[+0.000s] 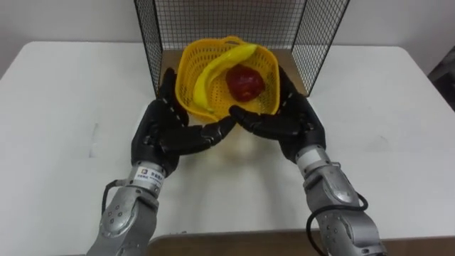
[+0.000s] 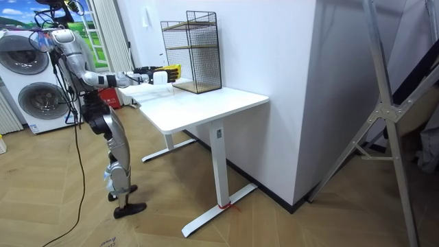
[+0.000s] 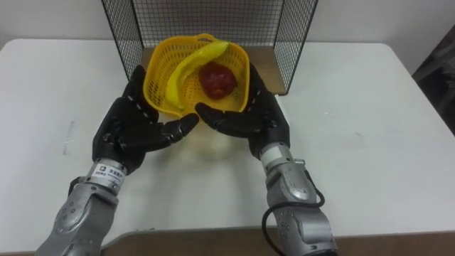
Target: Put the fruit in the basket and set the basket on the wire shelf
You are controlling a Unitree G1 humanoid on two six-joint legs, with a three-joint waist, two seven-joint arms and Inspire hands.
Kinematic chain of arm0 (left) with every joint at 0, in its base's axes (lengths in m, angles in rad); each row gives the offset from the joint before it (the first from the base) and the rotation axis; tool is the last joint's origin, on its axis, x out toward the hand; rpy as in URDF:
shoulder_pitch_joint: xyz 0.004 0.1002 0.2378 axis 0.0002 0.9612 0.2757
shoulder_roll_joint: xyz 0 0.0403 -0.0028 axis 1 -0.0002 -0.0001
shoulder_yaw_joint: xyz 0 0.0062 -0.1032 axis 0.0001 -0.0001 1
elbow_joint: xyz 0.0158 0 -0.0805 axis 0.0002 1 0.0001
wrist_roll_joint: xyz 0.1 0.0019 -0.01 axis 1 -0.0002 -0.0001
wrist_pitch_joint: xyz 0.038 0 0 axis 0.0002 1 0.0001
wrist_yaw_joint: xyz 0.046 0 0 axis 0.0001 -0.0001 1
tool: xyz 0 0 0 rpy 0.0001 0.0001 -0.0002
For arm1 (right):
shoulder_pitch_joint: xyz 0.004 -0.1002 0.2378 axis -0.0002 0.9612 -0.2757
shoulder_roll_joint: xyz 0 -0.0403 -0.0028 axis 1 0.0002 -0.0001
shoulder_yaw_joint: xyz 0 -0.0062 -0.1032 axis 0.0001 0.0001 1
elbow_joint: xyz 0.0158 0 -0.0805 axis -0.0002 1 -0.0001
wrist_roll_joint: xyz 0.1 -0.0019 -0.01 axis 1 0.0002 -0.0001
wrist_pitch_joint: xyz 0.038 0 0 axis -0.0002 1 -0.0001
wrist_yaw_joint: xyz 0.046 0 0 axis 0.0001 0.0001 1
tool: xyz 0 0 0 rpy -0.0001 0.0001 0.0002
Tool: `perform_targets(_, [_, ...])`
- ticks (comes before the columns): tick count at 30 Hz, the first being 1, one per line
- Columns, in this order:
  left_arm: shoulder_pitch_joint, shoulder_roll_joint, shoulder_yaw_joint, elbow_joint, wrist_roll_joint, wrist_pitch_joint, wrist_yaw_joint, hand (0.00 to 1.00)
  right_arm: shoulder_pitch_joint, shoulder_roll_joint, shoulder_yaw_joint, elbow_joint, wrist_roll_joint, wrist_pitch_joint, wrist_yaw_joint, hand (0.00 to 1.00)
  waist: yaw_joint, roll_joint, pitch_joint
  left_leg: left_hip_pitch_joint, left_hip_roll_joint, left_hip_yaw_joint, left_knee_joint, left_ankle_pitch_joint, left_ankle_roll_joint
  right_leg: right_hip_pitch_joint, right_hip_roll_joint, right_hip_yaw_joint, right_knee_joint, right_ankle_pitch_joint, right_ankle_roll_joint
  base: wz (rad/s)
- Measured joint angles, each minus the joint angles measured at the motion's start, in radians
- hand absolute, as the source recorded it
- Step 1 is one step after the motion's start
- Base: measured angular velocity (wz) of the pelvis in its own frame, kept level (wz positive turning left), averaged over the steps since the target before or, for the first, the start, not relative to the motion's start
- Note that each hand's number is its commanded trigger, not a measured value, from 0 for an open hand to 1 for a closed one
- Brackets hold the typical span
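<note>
Left hand [image 1: 165, 134] and right hand [image 1: 284, 121] cradle the basket [image 1: 188, 80], fingers straight; the banana [image 1: 215, 70] inside runs diagonally, tip far-right. Room view: robot standing at worktop [image 2: 206, 103].

the basket [image 1: 186, 82] is bright yellow, its wall a lattice of small holes. the banana [image 1: 213, 71] is the same yellow; the round fruit [image 1: 245, 83] is dark red. the wire shelf [image 1: 213, 18] is black, a fine square grid, over a brown board [image 1: 170, 55]. the left hand [image 1: 167, 131] and right hand [image 1: 284, 121] are black with pale dotted lines. the table [image 1: 64, 107] is white; the floor [image 2: 274, 219] is brown wood planks.
</note>
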Motion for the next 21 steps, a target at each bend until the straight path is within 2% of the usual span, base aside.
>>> perform_targets(1, [0.0, 0.001, 0.001, 0.0, -0.005, -0.005, 0.0, 0.0, 0.002, 0.0, 0.0, 0.0, 0.001, -0.002, 0.003, 0.0, 0.002, 0.002, 0.0009, -0.02, 0.017, 0.001, 0.054, -0.032, -0.006, -0.019, 0.009, 0.001, 0.049, -0.023, -0.007, -0.05])
perform_targets(4, [0.001, 0.001, 0.014, 0.001, -0.003, -0.006, 0.0, 0.0, 0.007, 0.007, 0.0, 0.002, 0.001, -0.005, 0.026, 0.0, 0.003, 0.008, 0.0015, -0.058, 0.053, -0.001, 0.177, -0.091, -0.029, -0.043, 0.034, 0.001, 0.129, -0.077, -0.032, -0.09])
perform_targets(6, [0.001, 0.001, 0.017, 0.002, -0.007, -0.006, 0.0, 0.0, 0.014, 0.008, 0.0, 0.002, 0.001, -0.006, 0.033, 0.0, -0.002, 0.007, -0.0006, -0.082, 0.066, 0.004, 0.256, -0.09, -0.035, -0.049, 0.032, 0.004, 0.161, -0.108, -0.046, 0.04])
perform_targets(8, [0.007, 0.001, 0.017, 0.003, -0.01, -0.006, 0.0, 0.0, 0.017, 0.008, 0.001, 0.002, 0.0, -0.007, 0.033, 0.0, 0.005, 0.009, -0.0059, -0.11, 0.08, 0.032, 0.343, -0.059, -0.051, -0.046, 0.034, 0.025, 0.178, -0.125, -0.05, -0.15])
perform_targets(9, [0.007, 0.004, 0.017, 0.003, -0.01, -0.006, -0.002, 0.0, 0.015, 0.011, 0.003, 0.002, 0.004, -0.011, 0.033, 0.0, 0.013, 0.008, -0.0037, -0.168, 0.083, 0.031, 0.431, -0.01, -0.044, -0.032, 0.031, 0.044, 0.175, -0.122, -0.06, -0.25])
perform_targets(10, [0.007, 0.003, 0.017, 0.009, -0.008, -0.006, -0.004, 0.0, 0.014, 0.011, 0.004, 0.009, 0.005, -0.016, 0.032, 0.0, 0.022, 0.003, -0.0082, -0.211, 0.063, 0.022, 0.405, -0.002, -0.039, -0.029, 0.016, 0.058, 0.17, -0.119, -0.065, -0.21])
perform_targets(11, [0.007, 0.002, 0.017, 0.011, -0.012, -0.006, -0.006, 0.0, 0.014, 0.006, 0.004, 0.011, 0.008, -0.016, 0.032, 0.0, 0.026, -0.001, -0.0084, -0.229, 0.047, 0.021, 0.354, -0.001, -0.04, -0.029, 0.009, 0.062, 0.167, -0.119, -0.064, -0.24])
perform_targets(12, [0.007, 0.001, 0.017, 0.011, -0.019, -0.006, -0.009, 0.0, 0.015, -0.006, 0.004, 0.011, 0.018, -0.016, 0.033, 0.0, 0.033, 0.0, -0.0079, -0.258, 0.033, 0.023, 0.228, 0.018, -0.049, -0.022, 0.001, 0.069, 0.16, -0.119, -0.062, -0.29])
perform_targets(13, [0.006, -0.003, 0.015, 0.011, -0.025, -0.006, -0.013, 0.0, 0.015, -0.009, 0.005, 0.015, 0.018, -0.015, 0.033, 0.0, 0.041, 0.009, -0.0114, -0.273, 0.03, 0.029, 0.097, 0.095, -0.04, -0.019, -0.003, 0.068, 0.155, -0.121, -0.058, -0.37])
perform_targets(14, [0.007, -0.005, 0.014, 0.012, -0.024, -0.006, -0.015, 0.0, 0.018, -0.009, 0.007, 0.016, 0.018, -0.015, 0.033, 0.0, 0.05, 0.011, -0.0134, -0.277, 0.03, 0.03, 0.063, 0.141, -0.039, -0.016, -0.005, 0.072, 0.155, -0.121, -0.052, -0.4])
perform_targets(15, [0.007, -0.005, 0.018, 0.012, -0.025, -0.007, -0.016, 0.0, 0.021, -0.008, 0.012, 0.016, 0.014, -0.015, 0.033, 0.0, 0.056, 0.009, -0.0186, -0.265, 0.022, 0.027, 0.027, 0.198, -0.032, -0.009, -0.005, 0.084, 0.152, -0.131, -0.042, -0.21])
perform_targets(16, [0.005, -0.002, 0.019, 0.012, -0.028, -0.009, -0.017, 0.0, 0.02, -0.008, 0.013, 0.015, 0.012, -0.015, 0.034, 0.0, 0.05, -0.003, -0.0242, -0.25, 0.002, 0.025, 0.0, 0.225, -0.016, -0.004, -0.016, 0.084, 0.148, -0.138, -0.032, -0.05])
perform_targets(17, [0.005, -0.002, 0.018, 0.012, -0.029, -0.009, -0.017, 0.0, 0.02, -0.009, 0.013, 0.015, 0.013, -0.015, 0.034, 0.0, 0.047, -0.012, -0.0268, -0.245, -0.006, 0.025, -0.011, 0.238, -0.011, -0.001, -0.02, 0.083, 0.146, -0.141, -0.027, 0.11])
perform_targets(18, [0.005, -0.002, 0.013, 0.012, -0.028, -0.009, -0.017, 0.0, 0.02, -0.01, 0.013, 0.015, 0.018, -0.017, 0.035, 0.0, 0.041, -0.027, -0.0228, -0.244, -0.021, 0.024, -0.012, 0.257, 0.0, 0.005, -0.027, 0.079, 0.133, -0.144, -0.023, 0.14])
perform_targets(19, [0.005, 0.0, 0.013, 0.012, -0.028, -0.01, -0.017, 0.0, 0.02, -0.011, 0.013, 0.014, 0.019, -0.017, 0.035, 0.0, 0.033, -0.039, -0.0171, -0.246, -0.025, 0.022, -0.003, 0.252, 0.007, 0.017, -0.038, 0.065, 0.115, -0.145, -0.019, 0.18])
perform_targets(21, [0.005, 0.002, 0.013, 0.012, -0.029, -0.01, -0.017, 0.0, 0.02, -0.012, 0.013, 0.014, 0.019, -0.017, 0.036, 0.0, 0.023, -0.044, -0.0143, -0.252, -0.037, 0.017, 0.007, 0.237, 0.013, 0.029, -0.049, 0.053, 0.099, -0.144, -0.011, 0.18])
